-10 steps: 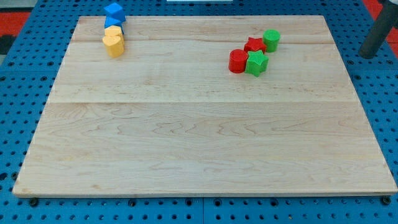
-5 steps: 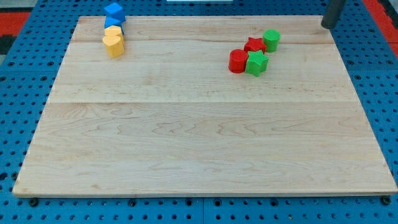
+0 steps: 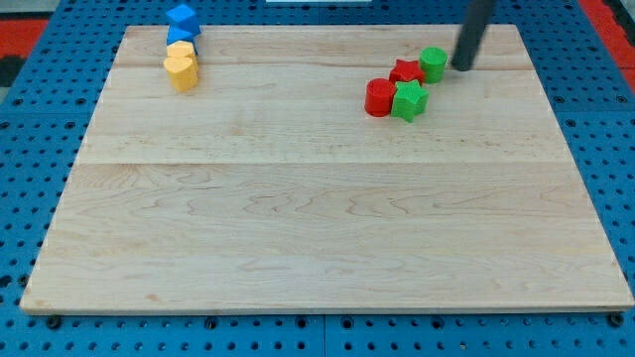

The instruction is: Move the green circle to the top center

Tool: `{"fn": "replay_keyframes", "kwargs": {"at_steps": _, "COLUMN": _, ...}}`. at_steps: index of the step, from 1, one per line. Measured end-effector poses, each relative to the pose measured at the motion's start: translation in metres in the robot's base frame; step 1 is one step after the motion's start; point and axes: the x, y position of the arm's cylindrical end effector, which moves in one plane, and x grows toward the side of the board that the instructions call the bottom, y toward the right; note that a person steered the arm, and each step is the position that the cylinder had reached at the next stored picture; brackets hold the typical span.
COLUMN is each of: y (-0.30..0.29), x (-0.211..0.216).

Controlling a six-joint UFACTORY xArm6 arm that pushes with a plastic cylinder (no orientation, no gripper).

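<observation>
Flanking green circle [image 3: 433, 63] (right): tip [image 3: 462, 68]

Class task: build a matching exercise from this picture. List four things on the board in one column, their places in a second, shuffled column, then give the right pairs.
Things:
1. green circle
2. my tip
3. red cylinder
4. yellow blocks

Places:
A. view's top left, below the blue blocks
B. just right of the green circle
C. left of the green star
D. right of the red star

Pairs: 1-D, 2-B, 3-C, 4-A
</observation>
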Motion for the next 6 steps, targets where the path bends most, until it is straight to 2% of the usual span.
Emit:
{"fn": "replay_keyframes", "kwargs": {"at_steps": 1, "y": -0.078, "x": -0.003}}
{"fn": "replay_keyframes", "kwargs": {"at_steps": 2, "y": -0.119, "x": -0.014}}
{"fn": "replay_keyframes", "kwargs": {"at_steps": 3, "y": -0.057, "x": -0.032}}
{"fn": "replay_keyframes", "kwargs": {"at_steps": 4, "y": -0.113, "x": -0.069}}
{"fn": "replay_keyframes", "kwargs": {"at_steps": 6, "y": -0.23, "x": -0.063}}
